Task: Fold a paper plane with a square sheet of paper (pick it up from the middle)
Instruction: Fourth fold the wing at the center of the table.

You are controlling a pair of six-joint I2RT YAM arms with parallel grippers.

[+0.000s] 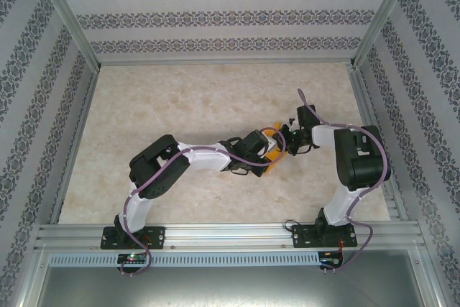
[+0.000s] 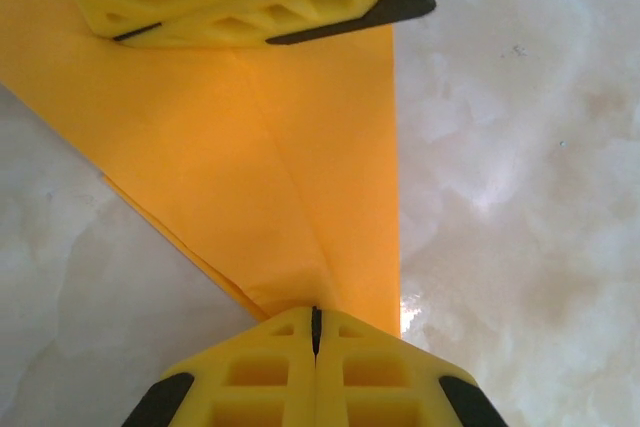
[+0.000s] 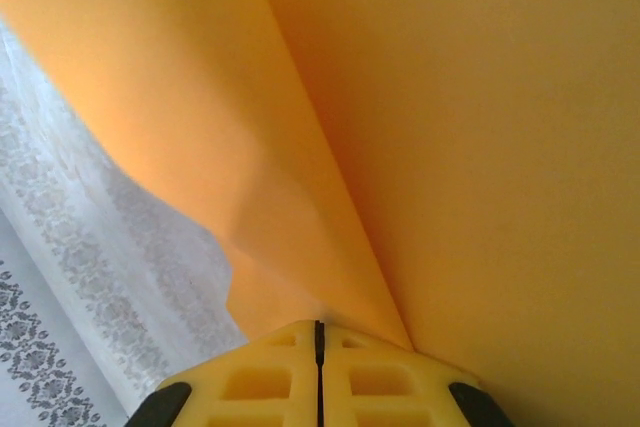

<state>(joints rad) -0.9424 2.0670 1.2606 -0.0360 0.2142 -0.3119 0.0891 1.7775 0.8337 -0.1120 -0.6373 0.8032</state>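
My left claw [image 2: 315,327] and right claw [image 3: 318,332] are both closed on the part-folded paper [image 2: 300,167]. For a clean crease, I should hold it taut with edges aligned.

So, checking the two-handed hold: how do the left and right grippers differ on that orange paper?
The left gripper pinches the bright orange folded paper sheet at its narrow pointed end; the right gripper pinches the wider opposite end. The left gripper looks down on the pale marble table; the right gripper's view has the patterned wall behind the paper. Both are yellow-tipped, jaws shut on the paper.
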